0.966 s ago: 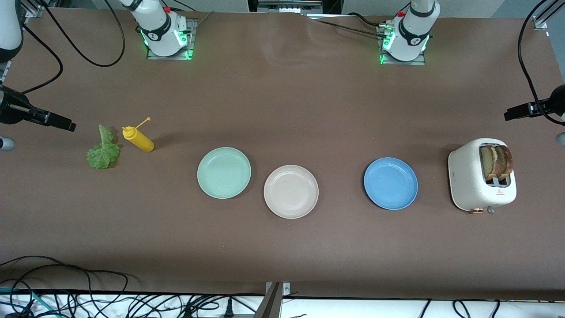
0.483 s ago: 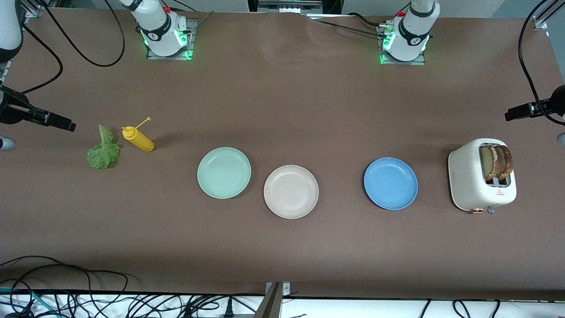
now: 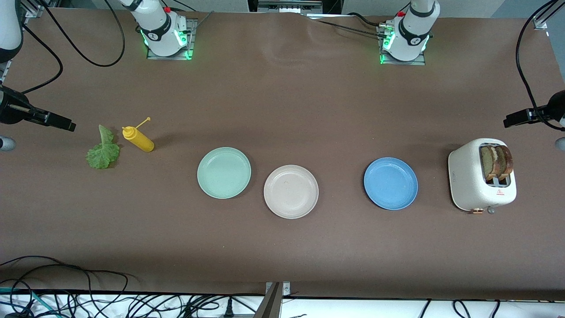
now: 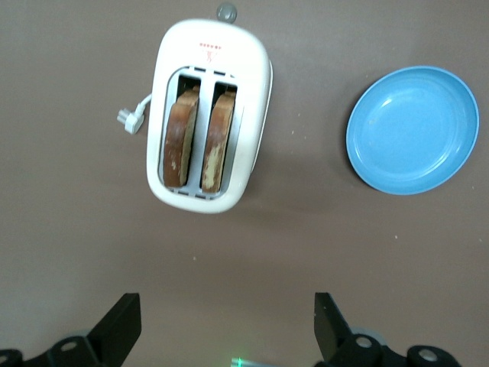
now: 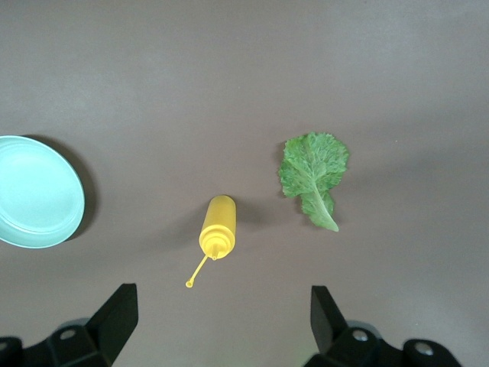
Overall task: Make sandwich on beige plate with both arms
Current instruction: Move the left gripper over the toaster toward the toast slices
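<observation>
Toast slices (image 4: 200, 141) stand in your toaster (image 4: 208, 115); beige plate (image 3: 291, 191) bare; left gripper (image 4: 227, 329) and right gripper (image 5: 221, 325) spread wide, holding nothing.

Brown table (image 3: 282, 106): plates, toaster, lettuce, bottle.

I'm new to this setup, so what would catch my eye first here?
Three plates in a row: mint-green plate, beige plate, blue plate. A white toaster holding two bread slices sits at the left arm's end; a lettuce leaf and yellow bottle at the right arm's.
</observation>
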`<state>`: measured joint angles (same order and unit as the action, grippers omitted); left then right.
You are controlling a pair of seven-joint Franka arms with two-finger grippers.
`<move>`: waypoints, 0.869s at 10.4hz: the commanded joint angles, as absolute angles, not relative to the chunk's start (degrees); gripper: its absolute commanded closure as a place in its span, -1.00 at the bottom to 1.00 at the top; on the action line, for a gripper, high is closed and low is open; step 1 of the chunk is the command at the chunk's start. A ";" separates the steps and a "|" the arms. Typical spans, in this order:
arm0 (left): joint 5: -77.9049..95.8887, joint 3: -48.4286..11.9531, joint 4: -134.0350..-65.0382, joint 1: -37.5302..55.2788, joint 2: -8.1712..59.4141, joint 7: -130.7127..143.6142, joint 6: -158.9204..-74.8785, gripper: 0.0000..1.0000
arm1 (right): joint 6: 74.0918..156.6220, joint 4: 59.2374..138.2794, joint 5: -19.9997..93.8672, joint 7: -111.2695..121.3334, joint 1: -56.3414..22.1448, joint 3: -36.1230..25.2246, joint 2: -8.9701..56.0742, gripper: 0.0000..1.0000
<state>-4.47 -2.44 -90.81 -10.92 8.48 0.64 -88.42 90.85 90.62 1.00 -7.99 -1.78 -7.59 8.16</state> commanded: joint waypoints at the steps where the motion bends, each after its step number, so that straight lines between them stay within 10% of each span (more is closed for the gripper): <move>1: -4.75 -2.72 -96.49 -11.25 7.29 -1.40 -94.64 -1.00 | 90.09 90.62 0.53 -7.91 -1.85 -7.73 7.38 -1.00; 9: -4.75 -2.55 -109.07 -10.90 9.84 -4.39 -112.32 -1.00 | 90.09 90.62 0.53 -7.91 -1.85 -7.73 7.38 -1.00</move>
<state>-4.46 -2.65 -108.46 -10.88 9.45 -2.96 -111.21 90.85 90.62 1.00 -7.99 -1.77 -7.62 8.16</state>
